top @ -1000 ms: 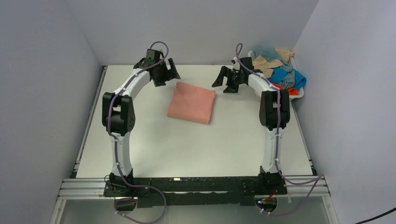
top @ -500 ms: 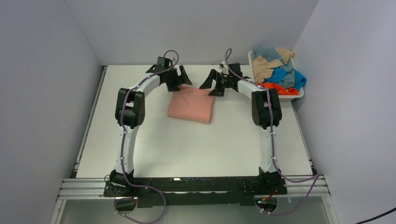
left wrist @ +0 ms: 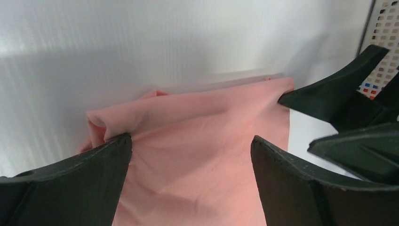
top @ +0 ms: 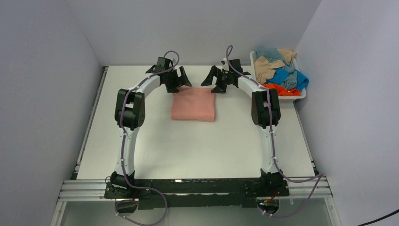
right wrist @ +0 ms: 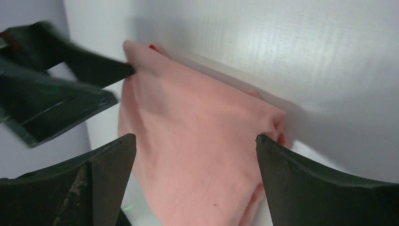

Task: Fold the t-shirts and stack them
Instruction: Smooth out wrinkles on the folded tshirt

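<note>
White tabletop [top: 188,146] enclosed by pale grey walls [top: 197,28].

**Grippers.** The left gripper [top: 179,83] stands at the far-left corner of the salmon pink t-shirt [top: 194,104], its jaws spread wide and nothing clamped between them. The right gripper [top: 213,84] mirrors it at the far-right corner, likewise spread wide and holding nothing. Whether any fingertip touches the cloth cannot be told.

**Arms.** Each arm rises from its base at the near edge, bends at a dark elbow joint over mid-table and arches inward, so that the two wrists face one another near the far edge.

**Task items.** The salmon pink t-shirt lies folded into a rectangle on the far half of the table, between the arms. A tan shirt [top: 266,66], a bright blue shirt [top: 282,75], an orange shirt [top: 282,88] and a grey-blue shirt [top: 269,51] are heaped in the white basket [top: 254,58] at the far-right corner.

**View differences.** The left wrist view alone shows a raised, rolled fold at the shirt's far-left corner beside the left gripper [left wrist: 190,139], with the right gripper [left wrist: 339,108] and the basket's perforated wall [left wrist: 383,28] beyond. The right wrist view shows the cloth between the right gripper's [right wrist: 195,137] fingers, with the left gripper [right wrist: 61,94] opposite.
</note>
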You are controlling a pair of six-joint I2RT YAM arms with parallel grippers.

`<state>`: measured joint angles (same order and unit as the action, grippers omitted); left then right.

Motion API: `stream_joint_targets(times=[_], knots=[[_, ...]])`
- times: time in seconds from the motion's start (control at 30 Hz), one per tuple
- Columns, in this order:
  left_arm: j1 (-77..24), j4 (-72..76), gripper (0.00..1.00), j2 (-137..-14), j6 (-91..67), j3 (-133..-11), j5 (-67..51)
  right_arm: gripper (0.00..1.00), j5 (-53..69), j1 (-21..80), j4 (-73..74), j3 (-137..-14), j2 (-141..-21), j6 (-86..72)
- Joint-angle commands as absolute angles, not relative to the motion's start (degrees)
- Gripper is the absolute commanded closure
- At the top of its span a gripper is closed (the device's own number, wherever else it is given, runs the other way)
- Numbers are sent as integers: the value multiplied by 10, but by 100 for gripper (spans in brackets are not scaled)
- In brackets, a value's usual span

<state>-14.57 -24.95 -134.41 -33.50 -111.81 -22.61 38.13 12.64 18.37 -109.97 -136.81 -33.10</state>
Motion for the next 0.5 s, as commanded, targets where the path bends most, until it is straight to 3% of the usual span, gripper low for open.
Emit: stream_joint_targets(times=[0.0,0.23,0.37,0.47], knots=[[-147,-238,1,-1194,-294,-1069,-181,0,257,126,249,-1066,-1240,-296],[-156,-287,1,-1132,-267,-959,-109,0,152,130,211,-835,-1041,-283],[-156,-281,1,-1137,-270,-914,-109,0,118,130,224,-771,-963,-275],[-157,-281,7,-1157,-269,-904,-115,0,97,130,247,-752,-923,-275]])
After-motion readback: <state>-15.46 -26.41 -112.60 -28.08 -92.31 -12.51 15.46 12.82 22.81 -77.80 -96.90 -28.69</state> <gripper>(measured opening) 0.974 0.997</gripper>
